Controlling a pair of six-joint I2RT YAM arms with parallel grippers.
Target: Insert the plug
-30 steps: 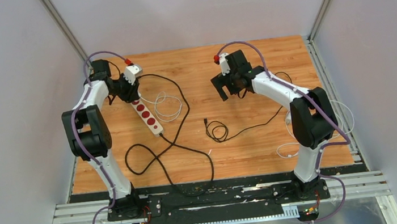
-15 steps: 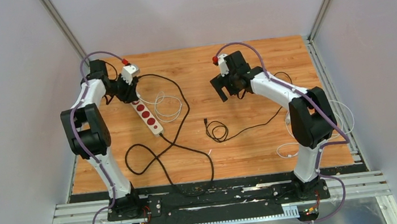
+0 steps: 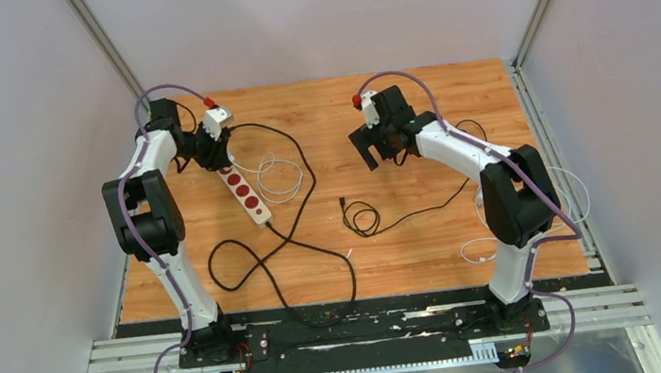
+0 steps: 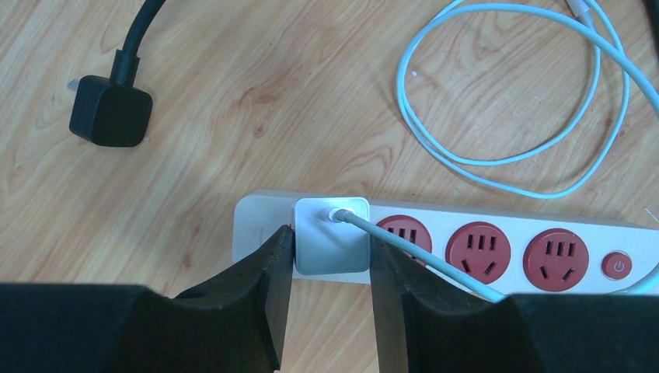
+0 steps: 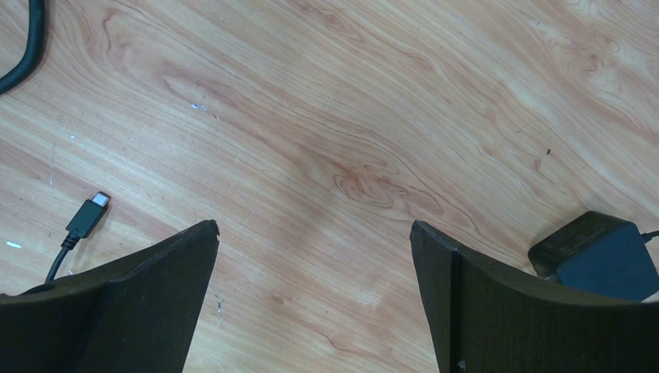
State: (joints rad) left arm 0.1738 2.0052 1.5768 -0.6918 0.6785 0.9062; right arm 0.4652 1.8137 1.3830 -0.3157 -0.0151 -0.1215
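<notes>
Fingers [image 4: 256, 287] of the left hand [image 4: 328, 255] are drawn in narrow on either side of the plug [image 4: 330, 225], a small white square block, with the black pads touching its two opposite faces. The plug sits on the end socket of the white power strip [image 4: 256, 225], at the end away from the strip's red button [image 4: 617, 266]. Its back face looks level with the strip, but whether its pins are fully home cannot be told from this angle. A thin white cable [image 4: 497, 155] leaves the centre of the plug's back face, runs across the first of three free red sockets [image 4: 404, 237], and loops loosely over the wooden counter [image 4: 256, 101] beyond the strip. A black plug [image 4: 110, 115] on a thick black cord lies on the counter apart from the strip, off its far end. In the overhead view the strip lies at a slant in the left half of the counter, with the left hand at its far end. The right hand [image 5: 315, 256] hangs above bare wood with its fingers spread wide and nothing between them. A black cable tip [image 5: 89, 214] lies off one side of it and a black adapter [image 5: 602, 252] off the other, neither touching it.
</notes>
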